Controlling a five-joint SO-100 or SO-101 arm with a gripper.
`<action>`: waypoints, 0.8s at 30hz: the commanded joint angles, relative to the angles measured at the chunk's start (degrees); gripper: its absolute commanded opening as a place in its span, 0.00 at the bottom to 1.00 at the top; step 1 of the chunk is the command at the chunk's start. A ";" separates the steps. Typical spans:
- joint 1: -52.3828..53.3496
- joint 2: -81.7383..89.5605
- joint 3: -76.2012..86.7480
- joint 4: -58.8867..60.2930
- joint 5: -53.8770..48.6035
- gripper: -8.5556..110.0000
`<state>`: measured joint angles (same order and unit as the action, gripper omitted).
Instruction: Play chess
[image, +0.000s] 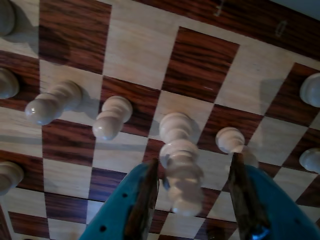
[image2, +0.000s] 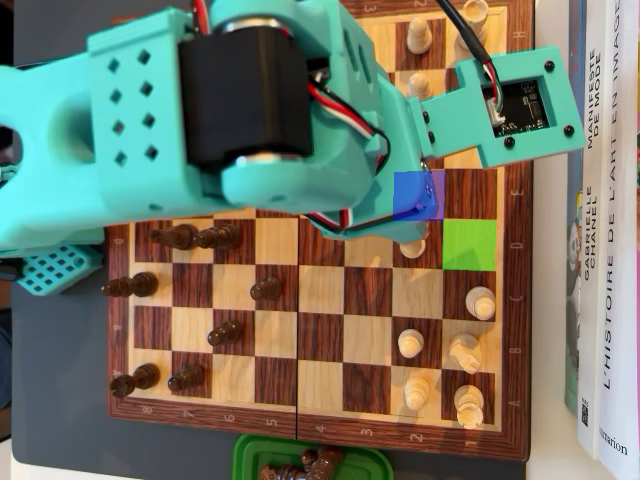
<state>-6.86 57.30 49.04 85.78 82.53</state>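
In the wrist view the teal gripper (image: 195, 187) comes in from the bottom edge with its jaws apart, one on each side of a tall white piece (image: 180, 165) that stands between them; whether either jaw touches it cannot be told, as the piece is blurred there. A white pawn (image: 230, 140) stands just right of the tall piece, another pawn (image: 111, 120) to its left, and a taller white piece (image: 50, 104) further left. More white pieces sit at the left and right edges. In the overhead view the teal arm (image2: 240, 110) covers the upper half of the chessboard (image2: 320, 330), hiding the gripper itself. A blue square (image2: 415, 195) shows at the arm's edge and a green square (image2: 469, 244) lies just right and below it. Dark pieces (image2: 180, 237) stand on the left part of the board, white pieces (image2: 465, 352) on the right. A green tray (image2: 255, 452) with captured dark pieces sits below the board, and books (image2: 605, 250) lie along its right side.
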 joint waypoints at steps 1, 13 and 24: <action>0.88 0.53 -2.46 -0.44 -0.26 0.24; 0.35 0.53 -2.37 -0.44 -0.26 0.24; 0.35 0.53 -2.02 -0.44 -0.26 0.16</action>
<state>-6.42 57.30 49.04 85.78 82.53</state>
